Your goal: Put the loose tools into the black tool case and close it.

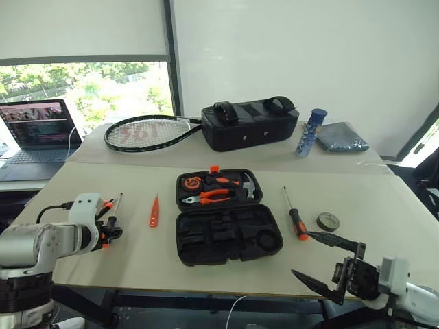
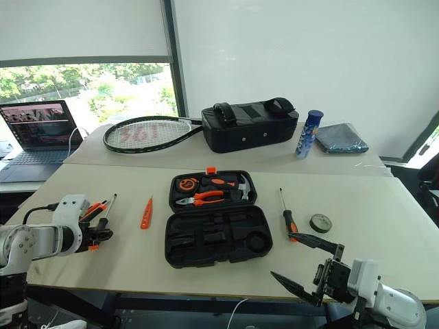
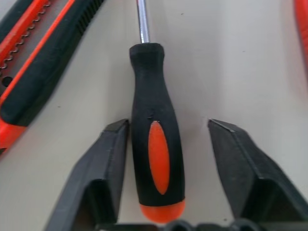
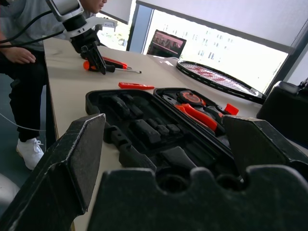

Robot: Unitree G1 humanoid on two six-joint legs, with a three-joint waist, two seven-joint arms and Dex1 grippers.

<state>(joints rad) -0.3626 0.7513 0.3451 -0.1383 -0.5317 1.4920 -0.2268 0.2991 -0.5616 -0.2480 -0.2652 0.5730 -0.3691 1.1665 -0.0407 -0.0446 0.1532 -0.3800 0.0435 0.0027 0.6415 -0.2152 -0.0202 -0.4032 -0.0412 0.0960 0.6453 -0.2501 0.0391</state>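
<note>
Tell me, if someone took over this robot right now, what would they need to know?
Left gripper: fingers either side of a screwdriver handle lying on the table, one touching, not clamped.
Right gripper: open, empty, at the table's near edge.
Black tool case: open, near half's slots empty.
Still loose: utility knife, slim orange tool, second screwdriver, tape roll.
Done: far half's tools packed. Left: pack all five, shut case.
</note>
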